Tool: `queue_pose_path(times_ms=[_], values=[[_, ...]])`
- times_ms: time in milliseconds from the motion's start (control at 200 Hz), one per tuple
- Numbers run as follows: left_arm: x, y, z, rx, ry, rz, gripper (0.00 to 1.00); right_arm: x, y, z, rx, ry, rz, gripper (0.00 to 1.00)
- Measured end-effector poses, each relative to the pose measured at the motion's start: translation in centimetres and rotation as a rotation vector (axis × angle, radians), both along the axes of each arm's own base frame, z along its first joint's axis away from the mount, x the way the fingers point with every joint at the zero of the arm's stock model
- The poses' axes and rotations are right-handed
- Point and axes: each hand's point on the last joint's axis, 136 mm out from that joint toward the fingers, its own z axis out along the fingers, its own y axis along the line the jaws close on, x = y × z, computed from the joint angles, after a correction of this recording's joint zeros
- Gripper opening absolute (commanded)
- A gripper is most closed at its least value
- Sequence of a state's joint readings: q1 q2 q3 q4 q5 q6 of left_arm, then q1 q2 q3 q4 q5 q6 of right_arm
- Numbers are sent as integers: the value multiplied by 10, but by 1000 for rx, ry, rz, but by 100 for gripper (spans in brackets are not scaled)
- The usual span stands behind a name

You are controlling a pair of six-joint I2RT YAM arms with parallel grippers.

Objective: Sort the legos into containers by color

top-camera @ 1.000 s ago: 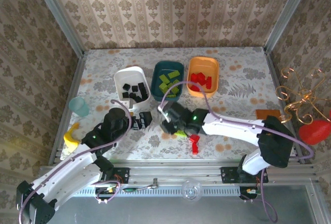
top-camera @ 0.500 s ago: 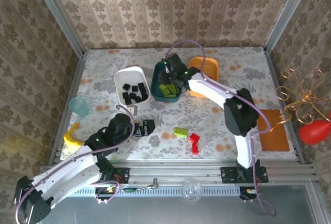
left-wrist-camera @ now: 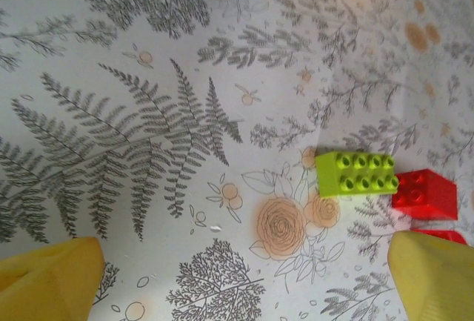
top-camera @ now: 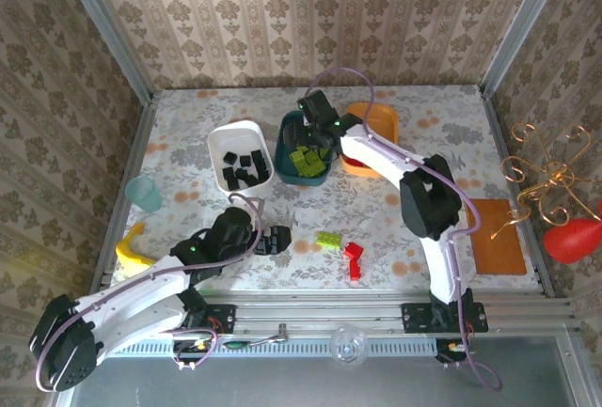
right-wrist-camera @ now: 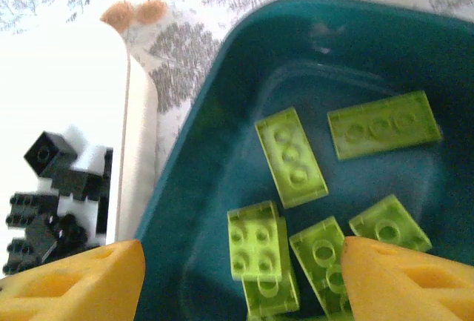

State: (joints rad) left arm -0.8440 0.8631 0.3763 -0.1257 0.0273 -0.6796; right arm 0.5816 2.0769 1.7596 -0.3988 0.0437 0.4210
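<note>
Three trays stand: white tray [top-camera: 246, 131], teal tray [top-camera: 284, 148], orange tray [top-camera: 388, 125]; one green brick [left-wrist-camera: 356, 173] and two red bricks [left-wrist-camera: 424, 193] lie loose; left gripper [left-wrist-camera: 238, 273] and right gripper [right-wrist-camera: 241, 284] gape empty.

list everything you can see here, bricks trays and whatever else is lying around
white tray: one, white, left of the tray row
black bricks: several, black, in the white tray
dark teal tray: one, teal, middle of the row
lime bricks: about six, lime, in the dark teal tray
orange tray: one, orange, right of the row, partly behind the right arm
loose lime brick: one, lime, on the table near the front
loose red bricks: two, red, just right of the loose lime brick
cup: one, pale teal, left side
yellow object: one, yellow, left edge
mat: one, orange-brown, right side
left gripper: open, beside the loose bricks
right gripper: open, over the dark teal tray
</note>
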Motion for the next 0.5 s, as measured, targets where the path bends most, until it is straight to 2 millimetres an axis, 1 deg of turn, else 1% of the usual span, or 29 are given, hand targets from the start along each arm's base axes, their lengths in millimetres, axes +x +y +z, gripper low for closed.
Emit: queue_pose_path(times_ms=[80, 135, 215, 280, 390, 500], values=[[-1, -7, -7, 29, 29, -37, 97, -21, -11, 5, 11, 6, -3, 73], [0, -14, -7, 39, 41, -64, 95, -33, -19, 10, 25, 3, -10, 73], [1, -30, -8, 49, 53, -118, 92, -54, -33, 17, 44, -11, -19, 73], [1, -44, -8, 63, 52, -168, 91, -72, -45, 18, 53, -14, -25, 73], [3, -73, -8, 99, 44, -264, 88, -100, -65, 9, 53, 0, -41, 73], [11, -96, -12, 139, 37, -326, 83, -121, -82, -5, 48, 28, -58, 73]])
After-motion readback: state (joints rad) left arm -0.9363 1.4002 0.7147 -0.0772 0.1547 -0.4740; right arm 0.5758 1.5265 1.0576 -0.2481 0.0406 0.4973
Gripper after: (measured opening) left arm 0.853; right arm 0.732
